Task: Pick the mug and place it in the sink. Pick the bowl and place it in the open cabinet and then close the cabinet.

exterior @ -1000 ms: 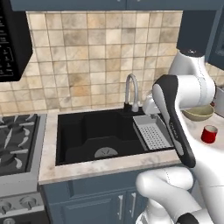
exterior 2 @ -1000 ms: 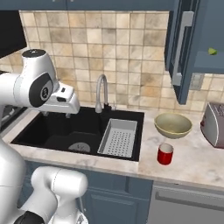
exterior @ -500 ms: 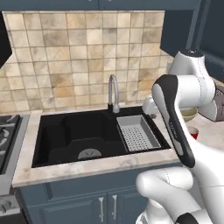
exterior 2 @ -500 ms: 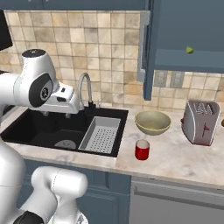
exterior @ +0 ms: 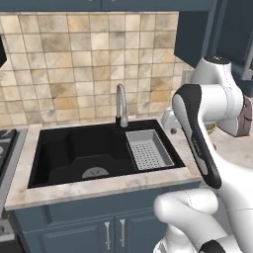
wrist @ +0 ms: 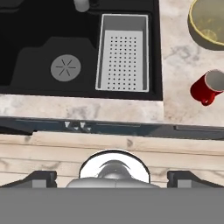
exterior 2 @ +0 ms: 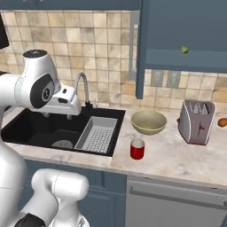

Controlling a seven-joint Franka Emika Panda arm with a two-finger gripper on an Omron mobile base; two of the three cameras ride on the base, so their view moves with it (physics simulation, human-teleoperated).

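Base slides right along the counter; mug and bowl come into reach, nothing picked yet.

Left base view: the whole picture has shifted, so the camera has moved; the black rectangular sink with its grey perforated tray and curved chrome faucet now sits left of centre, the stove almost gone at the left edge.
Right base view: the small red cylindrical mug now stands low centre on the marble counter, just below the wide olive-tan bowl; the open dark blue wall cabinet fills the upper right, the silver toaster at right.
Hand view: the gripper stands spread wide with nothing between its tips at bottom centre; the mug lies at the right edge, so the first pick looks next.
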